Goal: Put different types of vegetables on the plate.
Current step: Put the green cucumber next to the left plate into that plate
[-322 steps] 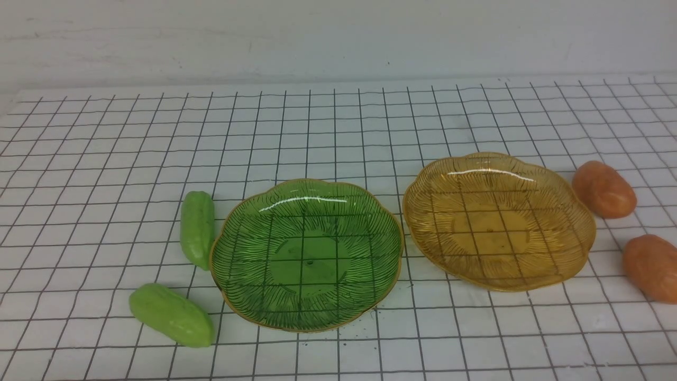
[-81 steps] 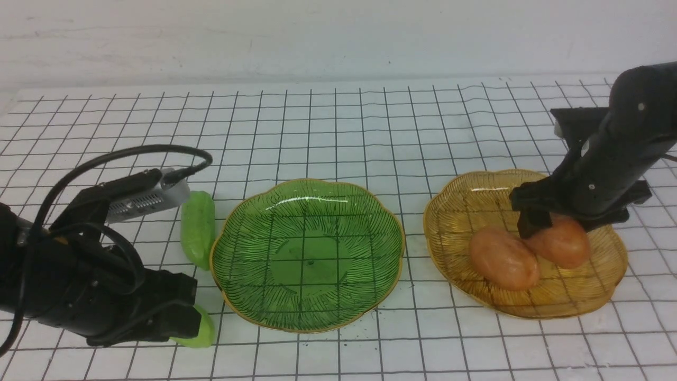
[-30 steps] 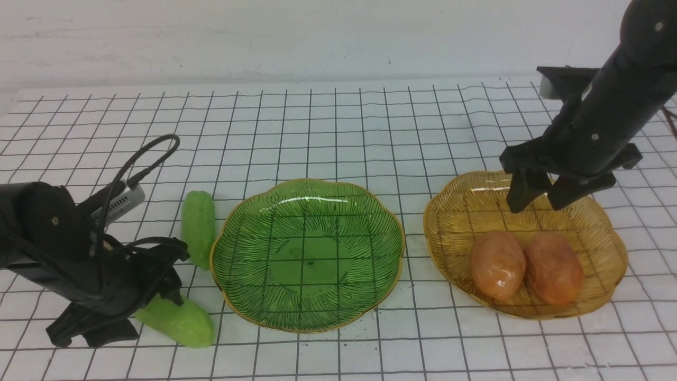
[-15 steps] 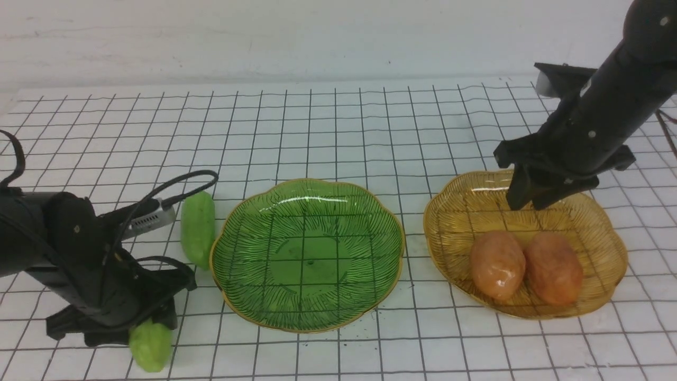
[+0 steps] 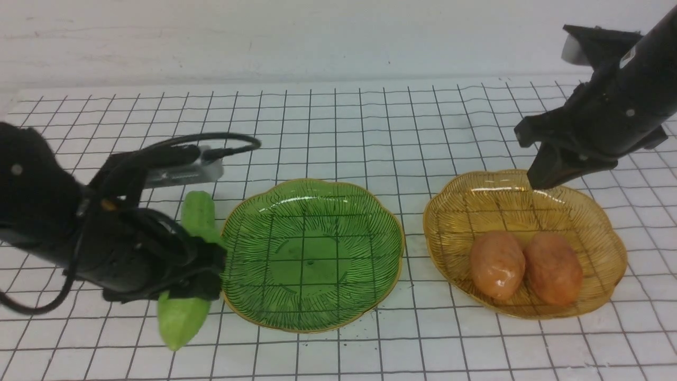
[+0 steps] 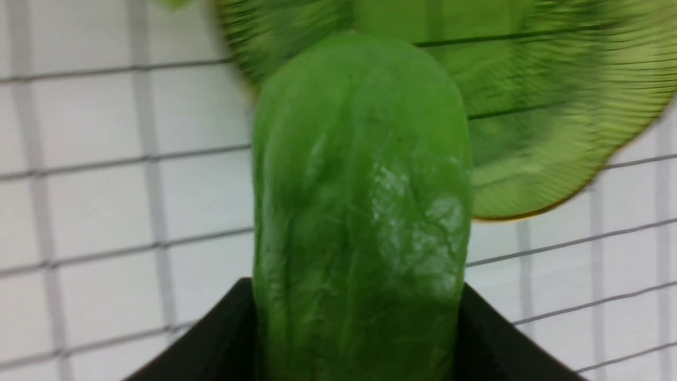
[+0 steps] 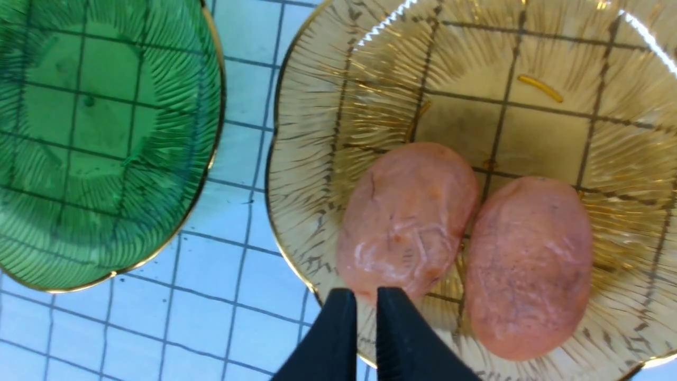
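Green pod [image 5: 179, 319] clamped in left jaws, apparently off table [image 5: 338, 132].

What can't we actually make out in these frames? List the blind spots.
- Left pincer fingertips: in the front view, hidden by the left arm; in the left wrist view, cut off by the frame edge and covered by the held green pod.
- Second green pod: in the front view, its near end is behind the left arm.
- Green plate: in the left wrist view, motion-blurred and partly behind the held pod.
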Robot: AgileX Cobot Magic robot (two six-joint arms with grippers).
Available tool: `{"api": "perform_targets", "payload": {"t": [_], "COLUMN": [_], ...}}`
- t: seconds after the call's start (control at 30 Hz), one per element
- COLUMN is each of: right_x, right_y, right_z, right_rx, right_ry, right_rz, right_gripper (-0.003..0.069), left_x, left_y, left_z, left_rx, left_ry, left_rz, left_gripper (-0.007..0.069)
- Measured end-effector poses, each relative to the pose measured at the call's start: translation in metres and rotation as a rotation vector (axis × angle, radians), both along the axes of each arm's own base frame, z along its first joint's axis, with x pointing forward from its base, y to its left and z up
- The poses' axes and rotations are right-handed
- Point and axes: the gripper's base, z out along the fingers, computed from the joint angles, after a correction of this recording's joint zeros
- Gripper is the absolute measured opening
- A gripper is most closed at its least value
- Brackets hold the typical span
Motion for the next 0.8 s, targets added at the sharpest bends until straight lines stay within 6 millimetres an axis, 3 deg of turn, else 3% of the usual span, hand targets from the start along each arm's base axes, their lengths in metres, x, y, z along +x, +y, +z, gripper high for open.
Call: {"api": "perform_targets", "payload": {"t": [0.13,0.17,0.4,0.53,0.63,0.8], "right_x": [-0.007,-0.015,-0.082,-0.110,-0.130,-0.137], "right_y": [0.001,0.001,-0.002,-0.008,-0.014,-0.017], "right_z": [0.002,0.003,0.011,0.014,0.011,0.009], "right_rx": [0.017,0.017,0.025,0.025,0.000,-0.020], "right_ry": [0.001,0.002,-0.016,-0.037,-0.048,-0.049], "right_rz": [0.000,0.006,0.063,0.073,0.075,0.077], "right_gripper": [0.0047,0.0047,0.0047,0.0047,0.0047,0.0047], "left_x": [0.021,0.035,0.078,0.095,0.108,0.123], "left_y": [-0.017,-0.027,-0.063,-0.075,-0.081,-0.086], "left_z": [0.002,-0.002,-0.023,-0.036,-0.041,-0.025], "left_rx": [-0.030,-0.035,-0.055,-0.065,-0.085,-0.091], "left_ry": [0.006,0.015,0.067,0.089,0.092,0.012], "left_rz": [-0.025,-0.036,-0.090,-0.096,-0.090,-0.131], "left_gripper": [0.0370,0.0370,0.0376,0.0441,0.0547,0.0638]}}
